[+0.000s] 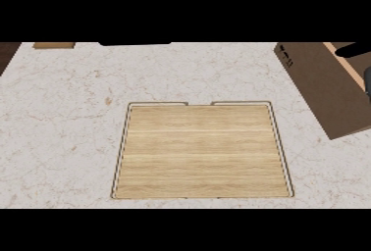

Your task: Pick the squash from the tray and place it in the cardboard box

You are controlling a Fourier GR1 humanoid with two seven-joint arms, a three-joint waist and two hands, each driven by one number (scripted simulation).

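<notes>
Tray lies bare, no squash visible. Your right hand hovers over the cardboard box, fingers unreadable. Squash: likely firm, smooth, grip mid-body.

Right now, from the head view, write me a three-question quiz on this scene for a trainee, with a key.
1. True or false: a squash lies on the wooden tray.
2. Where does the cardboard box stand relative to the tray? A) to its left, nearer the robot. B) to its right, farther back. C) on top of it.
3. Fill in: the right hand shows at the view's upper right edge, over the open ____.

Key: 1 false, the tray's surface is bare; 2 B; 3 cardboard box.
</notes>
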